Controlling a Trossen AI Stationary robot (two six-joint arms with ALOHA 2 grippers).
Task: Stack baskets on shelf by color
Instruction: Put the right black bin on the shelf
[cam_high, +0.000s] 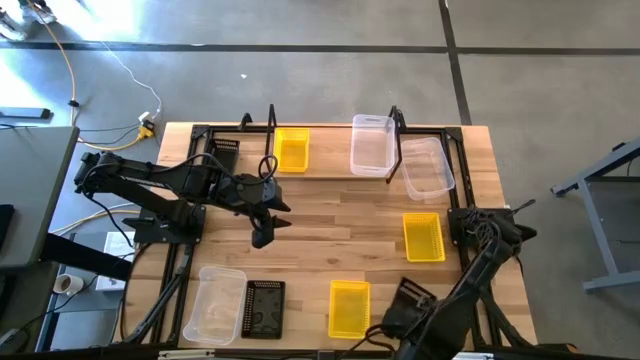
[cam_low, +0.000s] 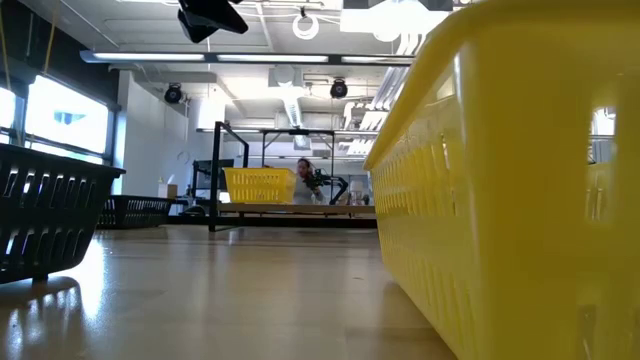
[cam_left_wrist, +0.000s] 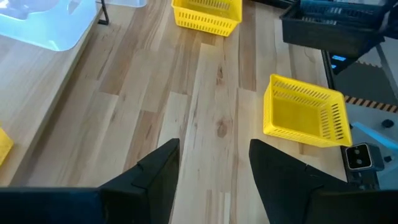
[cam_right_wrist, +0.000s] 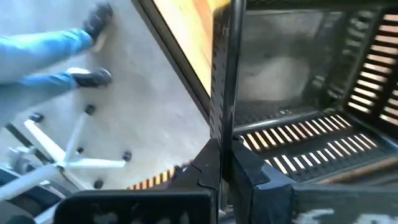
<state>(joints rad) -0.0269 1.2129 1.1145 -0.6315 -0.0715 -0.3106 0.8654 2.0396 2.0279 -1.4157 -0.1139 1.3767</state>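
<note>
My left gripper (cam_high: 263, 232) (cam_left_wrist: 214, 146) hangs open over the bare middle of the table, touching nothing. My right gripper (cam_high: 405, 300) (cam_right_wrist: 227, 155) is at the near right edge, shut on a black perforated basket (cam_right_wrist: 298, 93) (cam_left_wrist: 336, 25). The shelf (cam_high: 330, 172) stands along the far edge. A yellow basket (cam_high: 291, 150) and a clear one (cam_high: 372, 143) sit on it. Another clear basket (cam_high: 428, 167) lies at its right end. On the table rest two yellow baskets (cam_high: 423, 236) (cam_high: 348, 307), two black ones (cam_high: 264, 308) and a clear one (cam_high: 213, 303). My right gripper pinches the black basket's thin wall at its rim (cam_right_wrist: 225, 124), one finger inside the basket and one outside. The basket is tipped, its slotted bottom facing the wrist camera. Whether any part of it rests on the table, I cannot tell.
Bare wood lies between the shelf and the near row of baskets. In the low view the near yellow basket (cam_low: 520, 180) fills the right side, and a black one (cam_low: 50, 210) stands at the left. A person's legs (cam_right_wrist: 50, 43) and a chair base (cam_right_wrist: 74, 155) show beyond the table.
</note>
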